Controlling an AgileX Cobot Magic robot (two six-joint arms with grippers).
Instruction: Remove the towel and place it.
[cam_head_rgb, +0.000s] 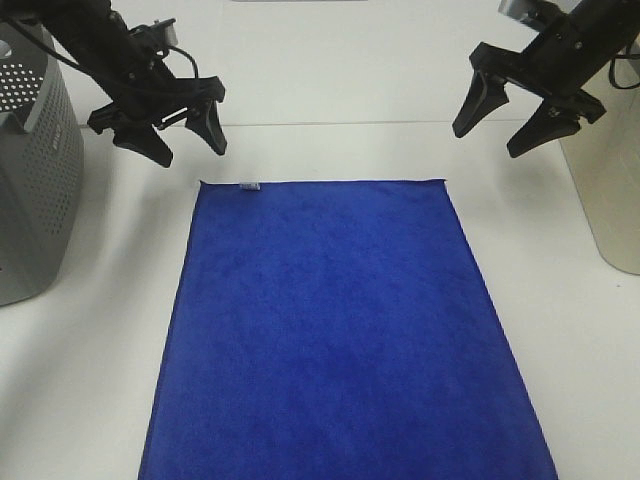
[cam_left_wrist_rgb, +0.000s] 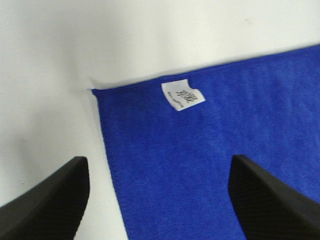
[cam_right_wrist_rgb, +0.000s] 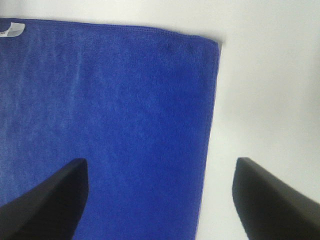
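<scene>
The towel (cam_head_rgb: 335, 330) is a deep blue plush cloth lying flat and spread out on the white table, its near end running past the front edge of the exterior view. A small white tag (cam_left_wrist_rgb: 182, 95) sits at its far left corner. My left gripper (cam_head_rgb: 187, 142) hangs open above the table just beyond that corner, nothing between its fingers. My right gripper (cam_head_rgb: 498, 125) hangs open above and beyond the towel's far right corner (cam_right_wrist_rgb: 214, 42), also empty. Both wrist views look down on the towel (cam_left_wrist_rgb: 210, 150) (cam_right_wrist_rgb: 110, 125) from above.
A grey perforated basket (cam_head_rgb: 35, 170) stands at the left edge of the table. A pale beige container (cam_head_rgb: 610, 190) stands at the right edge. White table (cam_head_rgb: 320, 80) lies bare behind the towel and in strips on both sides of it.
</scene>
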